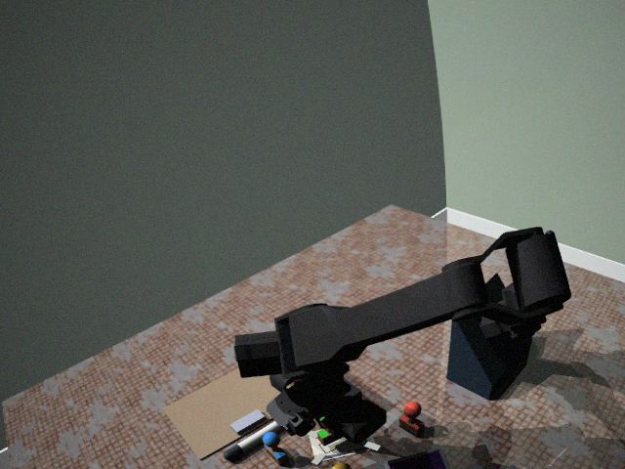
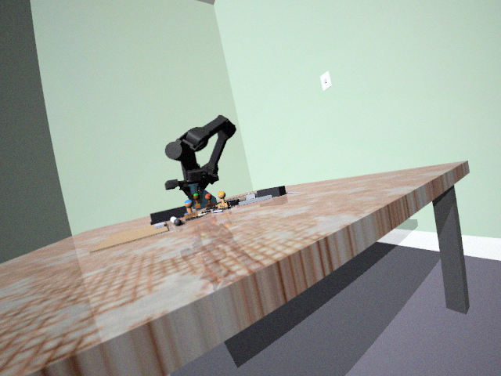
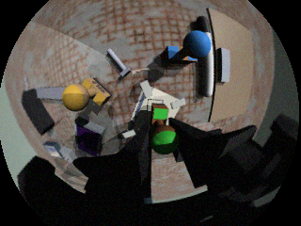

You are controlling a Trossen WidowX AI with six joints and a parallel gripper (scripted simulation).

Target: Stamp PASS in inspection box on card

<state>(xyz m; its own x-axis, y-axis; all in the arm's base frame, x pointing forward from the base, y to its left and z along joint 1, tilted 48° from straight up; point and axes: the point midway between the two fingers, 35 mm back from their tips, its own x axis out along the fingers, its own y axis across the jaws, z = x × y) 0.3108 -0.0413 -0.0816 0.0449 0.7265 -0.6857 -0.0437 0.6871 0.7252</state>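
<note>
My gripper is shut on the green-knobbed stamp. It holds the stamp upright, low over the white card. I cannot tell whether the stamp's face touches the card. The purple ink pad lies to one side of the card. The arm hides most of the card in the top view.
A blue-knobbed stamp, a red-knobbed stamp and a yellow-knobbed stamp stand around the card. A cardboard sheet, a grey cylinder and a black bar lie nearby.
</note>
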